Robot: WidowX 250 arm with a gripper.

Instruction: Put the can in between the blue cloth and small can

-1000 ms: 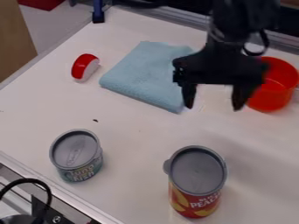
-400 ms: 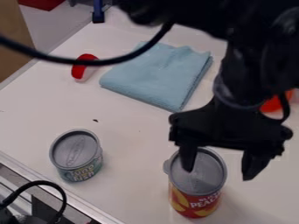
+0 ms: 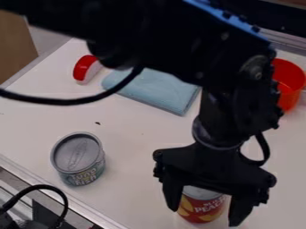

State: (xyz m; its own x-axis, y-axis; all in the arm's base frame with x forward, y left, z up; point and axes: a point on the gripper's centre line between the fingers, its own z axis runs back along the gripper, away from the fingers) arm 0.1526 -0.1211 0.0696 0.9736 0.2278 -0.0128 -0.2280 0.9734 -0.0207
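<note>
Large can [image 3: 197,211]: stood upright on the surface [image 3: 134,134], unmoved
Gripper [image 3: 206,214]: had come down around this can, its fingers still apart
Meaning: grasp seemed near; carrying between small can [image 3: 78,154] and blue cloth [image 3: 156,91] remained

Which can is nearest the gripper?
The red-and-yellow can, with the gripper right down over it; the small can stands well apart, at picture left.

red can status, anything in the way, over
Tool open, astride red can. Can upright on table, not yet between blue cloth and small can. Dark speck there, likely harmless.
</note>
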